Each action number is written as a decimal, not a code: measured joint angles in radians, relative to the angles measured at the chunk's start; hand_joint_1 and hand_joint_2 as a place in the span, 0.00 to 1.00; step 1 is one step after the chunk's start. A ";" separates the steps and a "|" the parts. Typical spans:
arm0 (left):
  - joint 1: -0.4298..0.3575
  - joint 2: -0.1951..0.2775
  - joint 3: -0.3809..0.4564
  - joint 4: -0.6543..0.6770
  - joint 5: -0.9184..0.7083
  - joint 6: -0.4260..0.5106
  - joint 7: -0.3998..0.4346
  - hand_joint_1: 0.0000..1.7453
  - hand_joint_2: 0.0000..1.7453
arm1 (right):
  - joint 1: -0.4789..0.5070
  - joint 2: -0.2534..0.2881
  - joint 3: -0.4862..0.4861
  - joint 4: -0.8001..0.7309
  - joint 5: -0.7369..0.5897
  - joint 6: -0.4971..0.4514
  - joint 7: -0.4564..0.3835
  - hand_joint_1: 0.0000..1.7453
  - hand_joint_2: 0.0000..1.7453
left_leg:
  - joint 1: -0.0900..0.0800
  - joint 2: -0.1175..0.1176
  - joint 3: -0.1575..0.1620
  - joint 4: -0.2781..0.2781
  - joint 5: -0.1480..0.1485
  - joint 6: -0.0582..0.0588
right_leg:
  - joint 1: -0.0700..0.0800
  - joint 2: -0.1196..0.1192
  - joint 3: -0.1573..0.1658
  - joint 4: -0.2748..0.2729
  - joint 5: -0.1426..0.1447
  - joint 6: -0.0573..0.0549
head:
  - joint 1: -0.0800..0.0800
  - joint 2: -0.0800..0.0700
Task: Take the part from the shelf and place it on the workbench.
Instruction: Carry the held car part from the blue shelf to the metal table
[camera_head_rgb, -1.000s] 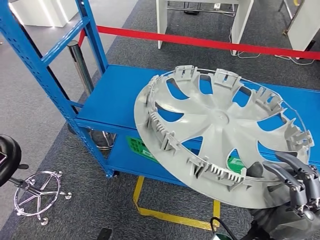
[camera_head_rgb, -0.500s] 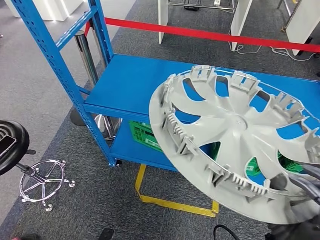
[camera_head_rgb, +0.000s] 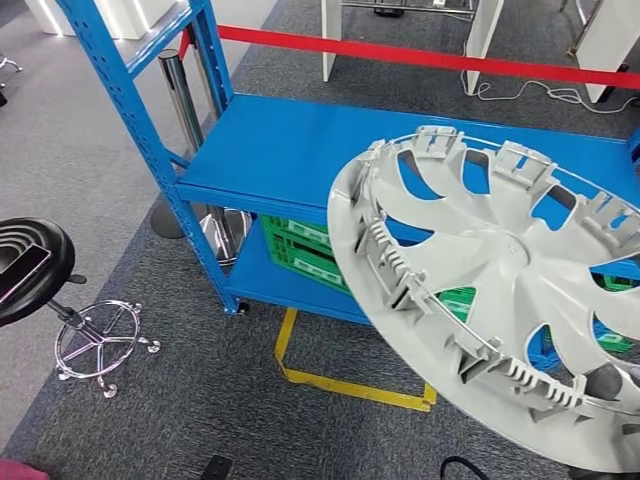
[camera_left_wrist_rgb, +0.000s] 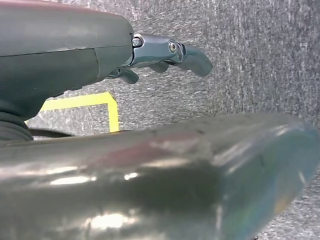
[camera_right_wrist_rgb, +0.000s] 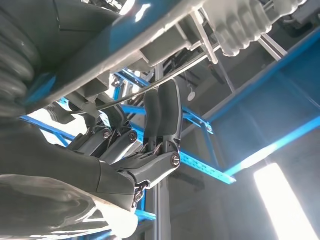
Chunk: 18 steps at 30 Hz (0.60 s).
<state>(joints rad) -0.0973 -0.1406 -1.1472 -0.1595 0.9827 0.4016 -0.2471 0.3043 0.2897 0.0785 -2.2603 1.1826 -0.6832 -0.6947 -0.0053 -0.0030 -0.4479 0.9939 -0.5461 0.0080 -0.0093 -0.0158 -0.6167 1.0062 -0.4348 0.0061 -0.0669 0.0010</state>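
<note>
Head view: hubcap (camera_head_rgb: 490, 290) held up in the air, tilted, ribbed inner side toward the camera, in front of the blue shelf (camera_head_rgb: 302, 150) and clear of it, not touching its deck. Low right edge of the hubcap running out of frame where the right hand grips it.

Right wrist view: right hand (camera_right_wrist_rgb: 151, 135) under the hubcap rim (camera_right_wrist_rgb: 234, 25), dark fingers (camera_right_wrist_rgb: 166, 112) curled up and pressed together against the rim and its wire ring, thumb side hidden. Holding, by the look of it, firmly enough to carry.

Left wrist view: left hand (camera_left_wrist_rgb: 166, 55) hanging over grey carpet, fingers loosely bent, nothing in them, near yellow tape (camera_left_wrist_rgb: 109, 107) on the floor.

Elsewhere: green crate (camera_head_rgb: 298, 255) on the lower deck of the shelf, red barrier tape (camera_head_rgb: 423, 60) stretched behind, chrome post (camera_head_rgb: 185, 110) at the shelf's far corner, black stool (camera_head_rgb: 34, 265) off to the left on the carpet.

Progress, judged from this: step 1 of 2 done, part off the shelf and in hand. Step 2 left entirely: turning toward the workbench, walking there, lowering the hubcap flat and letting go. No workbench surely identifiable, so probably a fair way still to go. Risk mainly in the 1-handed hold on a wide, light disc: apt to swing or slip at the rim during the turn.
</note>
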 joint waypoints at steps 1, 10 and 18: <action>-0.001 0.000 -0.002 0.000 -0.002 0.002 0.002 0.00 0.00 | 0.002 0.002 -0.002 -0.004 -0.005 0.000 0.000 1.00 1.00 | -0.003 0.000 0.011 -0.026 -0.003 0.003 | 0.000 -0.001 -0.003 -0.001 0.009 0.006 | -0.001 0.000; -0.002 -0.003 -0.033 0.000 -0.013 -0.020 0.048 0.00 0.00 | 0.067 0.025 -0.035 -0.051 -0.074 0.000 0.000 1.00 1.00 | -0.002 0.006 -0.099 -0.031 0.093 0.031 | -0.005 0.012 -0.066 0.276 -0.176 0.041 | 0.005 0.000; -0.004 0.001 -0.041 0.003 0.054 -0.070 0.282 0.00 0.00 | 0.128 0.038 -0.060 -0.120 -0.101 0.000 0.000 1.00 1.00 | -0.005 0.002 -0.183 0.013 0.155 -0.001 | -0.002 0.016 0.174 -0.036 -0.140 0.013 | 0.008 0.000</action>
<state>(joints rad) -0.1011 -0.1398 -1.1878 -0.1568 1.0367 0.3315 0.0350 0.4325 0.3282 0.0188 -2.3804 1.0819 -0.6835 -0.6950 -0.0106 -0.0012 -0.6311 1.0068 -0.3913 0.0071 -0.0114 0.0003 -0.4428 0.9701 -0.5744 0.0190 -0.0585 0.0010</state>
